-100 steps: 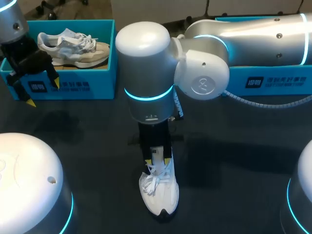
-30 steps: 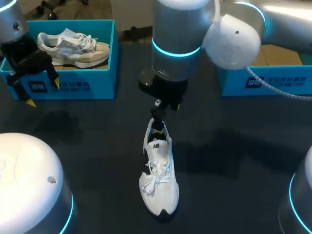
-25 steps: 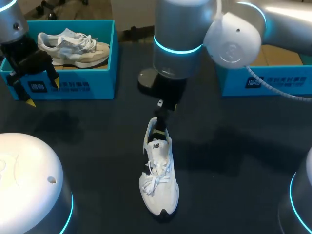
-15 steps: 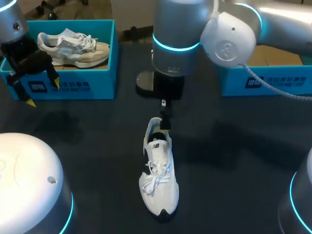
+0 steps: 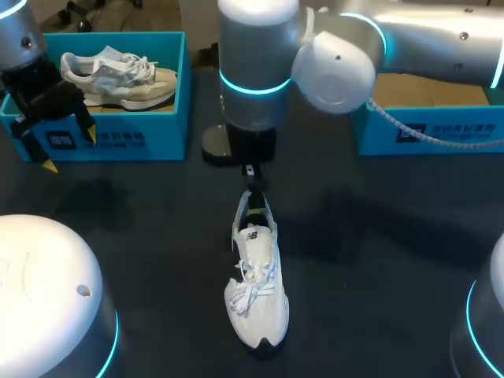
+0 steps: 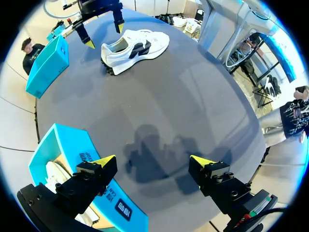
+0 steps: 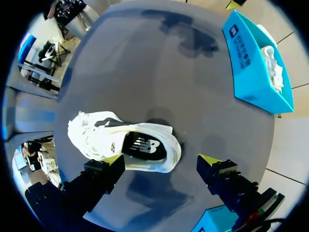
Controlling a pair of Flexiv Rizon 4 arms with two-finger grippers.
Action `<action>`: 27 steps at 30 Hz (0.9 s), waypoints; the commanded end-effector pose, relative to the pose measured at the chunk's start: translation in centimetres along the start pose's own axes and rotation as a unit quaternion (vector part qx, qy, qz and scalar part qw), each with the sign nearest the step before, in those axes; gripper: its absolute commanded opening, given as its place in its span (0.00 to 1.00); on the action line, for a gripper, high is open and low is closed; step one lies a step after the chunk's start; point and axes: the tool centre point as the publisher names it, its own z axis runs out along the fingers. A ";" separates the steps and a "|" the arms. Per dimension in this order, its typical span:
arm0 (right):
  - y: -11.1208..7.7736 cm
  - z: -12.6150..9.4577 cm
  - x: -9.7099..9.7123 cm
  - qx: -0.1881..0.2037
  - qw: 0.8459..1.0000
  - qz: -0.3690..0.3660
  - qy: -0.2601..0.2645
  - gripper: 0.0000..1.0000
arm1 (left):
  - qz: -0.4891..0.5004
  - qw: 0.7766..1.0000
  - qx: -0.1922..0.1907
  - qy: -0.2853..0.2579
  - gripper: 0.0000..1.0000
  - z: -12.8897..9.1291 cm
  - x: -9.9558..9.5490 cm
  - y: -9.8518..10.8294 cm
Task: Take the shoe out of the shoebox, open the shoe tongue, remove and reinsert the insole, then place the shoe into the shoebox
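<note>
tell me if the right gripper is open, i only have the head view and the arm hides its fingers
Observer: Open. The right wrist view shows the right gripper with its fingers wide apart, above the heel end of the shoe and gripping nothing.
Operator: is the insole in there or out
Observer: In. A dark insole lies inside the shoe, seen down through its opening.

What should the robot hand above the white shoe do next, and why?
Probably lower the right gripper and pinch the dark insole. The gripper hangs open just over the heel of the white shoe, which lies on the table with the insole showing inside.
</note>
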 end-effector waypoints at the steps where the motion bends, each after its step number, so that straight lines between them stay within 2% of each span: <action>1: 0.2 1.6 -0.8 0.004 1.000 0.004 0.004 1.00 | 0.000 1.000 -0.001 0.001 1.00 0.0 0.0 0.0; 12: -0.5 4.0 -2.3 0.016 0.999 0.028 0.000 1.00 | 0.000 1.000 -0.001 0.001 1.00 0.0 0.0 0.0; 20: -0.5 6.2 -2.3 0.017 0.999 0.048 0.001 1.00 | 0.000 1.000 -0.001 0.001 1.00 0.0 0.0 0.0; 27: -0.7 7.2 -2.4 0.023 0.998 0.062 -0.001 1.00 | 0.000 1.000 -0.001 0.001 1.00 0.0 0.0 0.0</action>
